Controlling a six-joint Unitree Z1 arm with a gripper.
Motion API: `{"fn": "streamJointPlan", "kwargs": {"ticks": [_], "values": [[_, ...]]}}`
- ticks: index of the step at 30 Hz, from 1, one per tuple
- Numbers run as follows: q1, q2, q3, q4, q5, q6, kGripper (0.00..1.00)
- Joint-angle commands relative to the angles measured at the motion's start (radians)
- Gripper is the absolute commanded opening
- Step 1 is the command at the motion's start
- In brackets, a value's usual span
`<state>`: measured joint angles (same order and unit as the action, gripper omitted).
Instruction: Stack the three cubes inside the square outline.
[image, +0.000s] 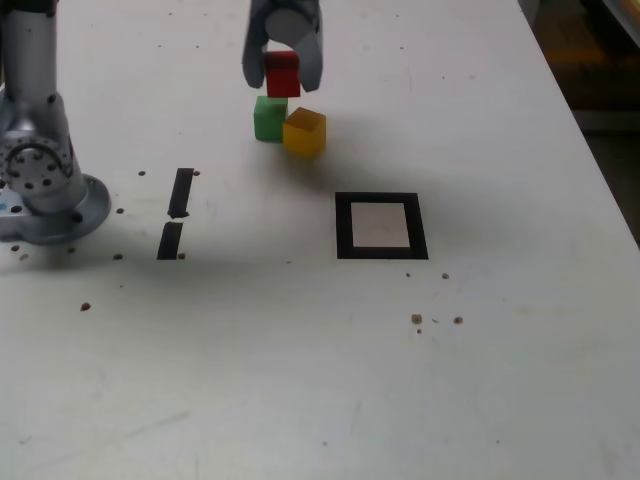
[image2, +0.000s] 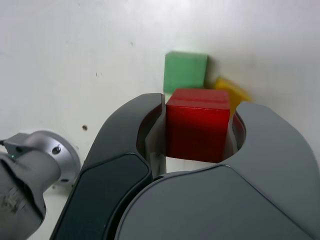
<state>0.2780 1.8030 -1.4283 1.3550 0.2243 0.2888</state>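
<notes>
White desk, speckled with debris. My hand is clamped on the red cube, above the green cube and yellow cube. Recommend lifting clear before carrying it to the square outline.

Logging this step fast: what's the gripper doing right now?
Gripper: shut on the red cube, lifted above the green cube.

Robot lab bench, white table, arm base, tape marks
</notes>
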Motion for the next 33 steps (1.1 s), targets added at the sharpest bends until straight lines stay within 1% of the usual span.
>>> {"fn": "streamJointPlan", "kwargs": {"ticks": [1, 3, 7, 11, 14, 17, 20, 23, 26, 29, 33], "values": [[-0.056, -0.030, -0.027, 0.029, -0.009, -0.026, 0.29], [-0.131, -0.051, -0.055, 0.058, -0.021, -0.068, 0.29], [-0.305, -0.051, -0.095, 0.088, -0.074, -0.190, 0.29], [-0.432, 0.024, -0.138, 0.088, -0.129, -0.292, 0.29], [-0.485, 0.106, -0.189, 0.089, -0.153, -0.339, 0.29], [-0.504, 0.158, -0.212, 0.084, -0.168, -0.369, 0.29], [-0.505, 0.174, -0.195, 0.067, -0.182, -0.384, 0.29], [-0.493, 0.176, -0.151, 0.024, -0.201, -0.387, 0.29], [-0.477, 0.180, -0.109, -0.022, -0.211, -0.385, 0.29], [-0.467, 0.189, -0.091, -0.061, -0.205, -0.378, 0.30], [-0.458, 0.210, -0.090, -0.090, -0.181, -0.370, 0.32]]}}
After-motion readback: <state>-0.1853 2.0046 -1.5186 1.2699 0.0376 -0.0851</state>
